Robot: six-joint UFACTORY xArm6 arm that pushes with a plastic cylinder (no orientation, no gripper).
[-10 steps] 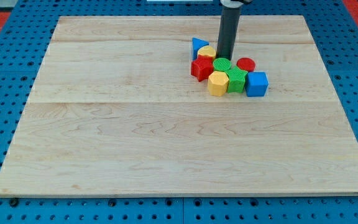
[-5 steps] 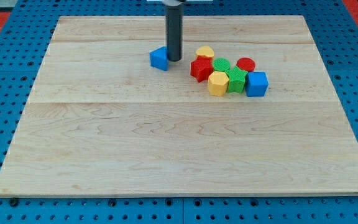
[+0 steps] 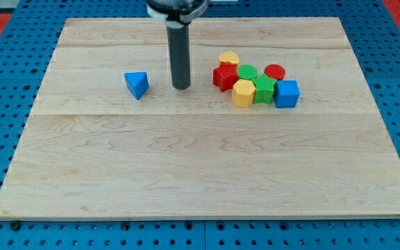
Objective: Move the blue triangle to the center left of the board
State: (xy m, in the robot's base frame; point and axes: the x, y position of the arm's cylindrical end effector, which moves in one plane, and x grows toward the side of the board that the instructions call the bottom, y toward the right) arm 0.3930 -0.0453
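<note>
The blue triangle (image 3: 137, 85) lies alone on the wooden board (image 3: 186, 173), left of centre in the upper half. My tip (image 3: 181, 87) stands to its right with a clear gap between them, not touching it. The tip is between the triangle and the cluster of other blocks at the view's right.
A tight cluster sits right of the tip: a red star-like block (image 3: 224, 77), a yellow block (image 3: 229, 60), a yellow hexagon (image 3: 243, 93), a green cylinder (image 3: 248, 72), a green block (image 3: 264, 89), a red cylinder (image 3: 274, 72) and a blue cube (image 3: 287, 94).
The blue triangle has slid left, out of the cluster, to left of centre. My tip moved left and slightly down behind it and now stands apart from it. The cluster stayed put.
</note>
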